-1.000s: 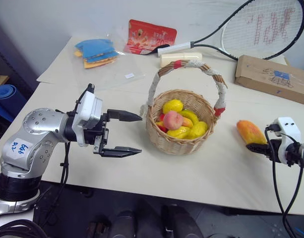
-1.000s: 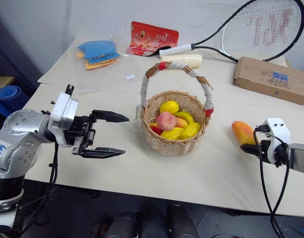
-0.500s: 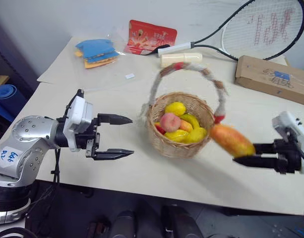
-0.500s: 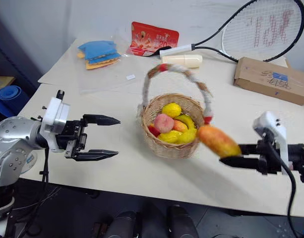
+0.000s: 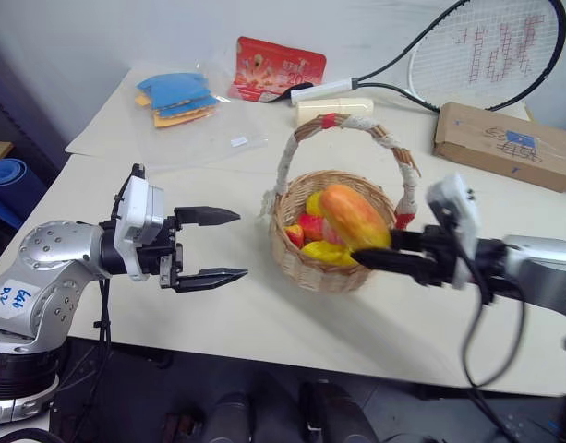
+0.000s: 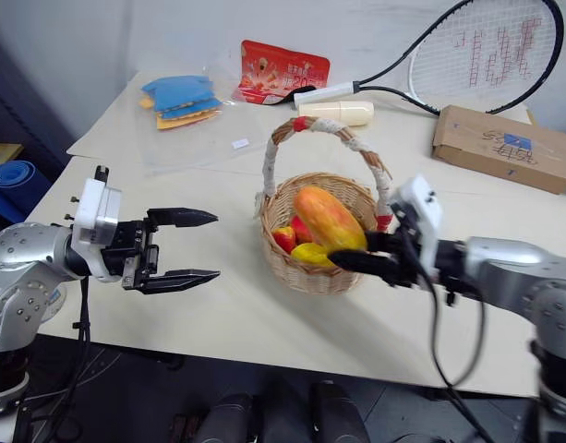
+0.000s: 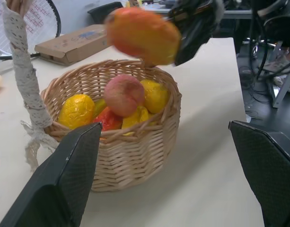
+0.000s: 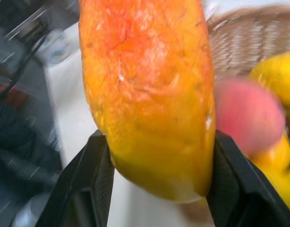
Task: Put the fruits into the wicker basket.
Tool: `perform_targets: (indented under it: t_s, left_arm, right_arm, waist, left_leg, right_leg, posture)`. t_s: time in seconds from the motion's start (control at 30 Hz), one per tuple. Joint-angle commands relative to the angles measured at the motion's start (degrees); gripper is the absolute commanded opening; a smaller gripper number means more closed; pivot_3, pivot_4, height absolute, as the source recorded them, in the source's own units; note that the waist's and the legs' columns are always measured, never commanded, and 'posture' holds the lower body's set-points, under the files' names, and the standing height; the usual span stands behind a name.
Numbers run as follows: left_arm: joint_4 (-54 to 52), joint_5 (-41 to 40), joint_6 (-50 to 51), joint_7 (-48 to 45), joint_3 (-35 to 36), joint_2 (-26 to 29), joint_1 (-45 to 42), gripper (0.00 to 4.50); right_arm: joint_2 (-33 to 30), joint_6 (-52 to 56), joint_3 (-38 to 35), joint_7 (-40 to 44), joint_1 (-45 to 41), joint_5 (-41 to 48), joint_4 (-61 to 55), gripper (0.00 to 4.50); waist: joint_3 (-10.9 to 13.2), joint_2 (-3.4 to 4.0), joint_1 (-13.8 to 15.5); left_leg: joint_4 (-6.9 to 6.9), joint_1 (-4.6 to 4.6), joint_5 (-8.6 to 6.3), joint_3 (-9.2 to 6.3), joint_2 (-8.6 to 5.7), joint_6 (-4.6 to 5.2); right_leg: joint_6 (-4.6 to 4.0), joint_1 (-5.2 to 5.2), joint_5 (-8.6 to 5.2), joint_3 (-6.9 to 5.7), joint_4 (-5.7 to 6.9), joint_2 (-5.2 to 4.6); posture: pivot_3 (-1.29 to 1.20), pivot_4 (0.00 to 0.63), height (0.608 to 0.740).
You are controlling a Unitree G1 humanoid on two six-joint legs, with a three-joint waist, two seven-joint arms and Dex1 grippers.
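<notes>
Two grippers work over a pale counter (image 5: 264, 323) in the head view. Near the counter's middle, a little to the right, stands the wicker basket (image 5: 331, 268), its tall arched handle (image 5: 352, 125) wrapped in white cord with red bands. The right gripper (image 5: 367, 255) reaches in from the right with its black fingers clamped on an orange-yellow mango (image 5: 354, 214), which hangs above the basket's rim and the fruit already inside: a yellow lemon (image 5: 312, 201), a red piece and more yellow ones. The left gripper (image 5: 222, 245) hovers to the left of the basket, clear of it, fingers wide apart and holding nothing. Along the back edge lie a blue packet in clear plastic (image 5: 176, 97), a red snack bag (image 5: 275, 66), a cream tube (image 5: 333, 111), a tennis racket (image 5: 476, 51) and, toward the back right corner, a cardboard box (image 5: 504, 143).

From the left wrist, the basket sits between two spread black fingers (image 7: 59, 189); inside are a pink peach (image 7: 124, 93) and yellow fruit, with the mango held above the far rim.

From the right wrist, the mango is pinched on both sides by the black fingers (image 8: 88, 179), the peach and basket weave blurred behind it.
</notes>
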Motion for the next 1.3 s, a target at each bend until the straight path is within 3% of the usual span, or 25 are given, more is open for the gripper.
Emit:
perform_targets:
  t_s: [0.03, 0.13, 0.2, 0.3, 0.4, 0.53, 0.63, 0.8, 1.03, 1.3]
  left_arm:
    - [-1.7, -1.2, -0.4, 0.7, 2.0, 0.4, 0.6, 4.5]
    - [-2.9, -2.7, 0.5, 1.5, 2.3, 0.1, 0.9, 4.5]
    - [-3.3, -3.2, 0.8, 1.5, 2.6, 0.4, 1.1, 4.5]
    - [-3.0, -3.1, 0.7, 1.3, 3.3, 1.2, 1.8, 4.5]
    - [-2.6, -3.0, 0.4, 1.2, 3.6, 1.5, 1.9, 4.5]
    - [-2.8, -3.0, 0.3, 1.4, 3.6, 1.5, 2.1, 4.5]
    - [-2.7, -2.9, 0.2, 1.4, 3.2, 1.3, 1.9, 4.5]
    - [-2.0, -3.1, 0.7, 0.8, 2.4, 1.5, 1.1, 4.5]
    - [-0.9, -2.8, 0.5, 0.3, 1.1, 1.4, -0.9, 4.5]
    - [-2.0, -3.2, 0.7, 1.4, 1.2, 0.9, 0.2, 4.5]
  right_arm:
    - [-2.2, 0.1, 4.4, -2.9, -0.5, -4.4, -4.9, 2.84]
    - [0.4, -5.7, 5.1, -5.0, -0.8, -10.5, -4.4, 3.82]
    - [-2.1, -9.4, 5.5, 1.4, 0.6, -12.6, -6.1, 4.48]
    - [-8.3, -17.1, 3.8, 15.3, 6.6, -15.5, -9.2, 4.48]
    - [-11.8, -20.8, -1.5, 23.1, 13.2, -15.3, -7.9, 4.48]
    - [-12.5, -26.3, -9.8, 33.6, 22.4, -15.1, -5.4, 4.48]
    - [-10.6, -36.2, -13.6, 38.7, 27.8, -22.4, 2.8, 4.48]
    - [-7.2, -47.2, -7.3, 37.6, 16.3, -31.7, 17.5, 4.48]
    - [1.9, -49.8, 2.1, 39.5, 4.0, -33.5, 22.6, 4.48]
    - [3.3, -50.3, 2.1, 40.5, 0.2, -33.7, 26.2, 1.83]
  waist:
    - [0.0, 0.0, 0.6]
    - [0.0, -0.01, 0.5]
    - [0.0, -0.01, 0.5]
    - [0.0, 0.0, 0.7]
    - [0.0, -0.01, 0.7]
    - [0.0, -0.01, 0.5]
    - [0.0, -0.02, 0.6]
    - [0.0, -0.02, -0.6]
    - [0.0, 0.01, -0.9]
    - [0.0, 0.01, -0.4]
  left_leg:
    - [-0.03, -0.03, -0.01, -0.03, 0.0, 0.01]
    - [-0.04, -0.14, -0.05, -0.09, 0.0, 0.07]
    - [-0.01, -0.15, -0.07, -0.04, -0.06, 0.12]
    - [-0.05, -0.14, -0.08, -0.11, -0.06, 0.14]
    - [-0.08, -0.1, -0.09, -0.13, -0.04, 0.15]
    - [-0.04, 0.08, -0.09, -0.06, -0.05, 0.18]
    - [-0.04, 0.13, -0.09, -0.08, -0.04, 0.17]
    - [0.05, 0.2, -0.07, 0.12, -0.06, 0.19]
    - [-0.04, 0.13, 0.0, 0.07, -0.02, 0.06]
    - [0.0, 0.03, -0.03, 0.02, -0.06, 0.1]
  right_leg:
    - [-0.01, 0.0, 0.0, -0.05, -0.06, -0.02]
    - [0.0, 0.0, 0.0, -0.08, -0.21, -0.04]
    - [0.03, -0.01, 0.01, -0.05, -0.21, -0.09]
    - [0.03, 0.0, 0.01, -0.12, -0.23, -0.07]
    - [0.03, 0.07, 0.01, -0.14, -0.29, -0.05]
    - [0.04, 0.24, 0.02, -0.09, -0.25, -0.06]
    - [0.04, 0.25, 0.02, -0.11, -0.19, -0.04]
    - [0.07, 0.26, 0.08, 0.07, -0.12, -0.04]
    - [0.0, 0.03, 0.05, 0.05, 0.08, 0.03]
    - [0.01, 0.06, 0.05, -0.01, -0.06, -0.08]
  posture:
    - [0.0, 0.15, 0.74]
    - [0.0, 0.15, 0.74]
    - [0.0, 0.15, 0.74]
    - [0.0, 0.15, 0.74]
    - [0.0, 0.15, 0.74]
    - [0.0, 0.15, 0.74]
    - [0.0, 0.15, 0.74]
    - [0.0, 0.15, 0.74]
    - [0.0, 0.15, 0.74]
    - [0.0, 0.15, 0.74]
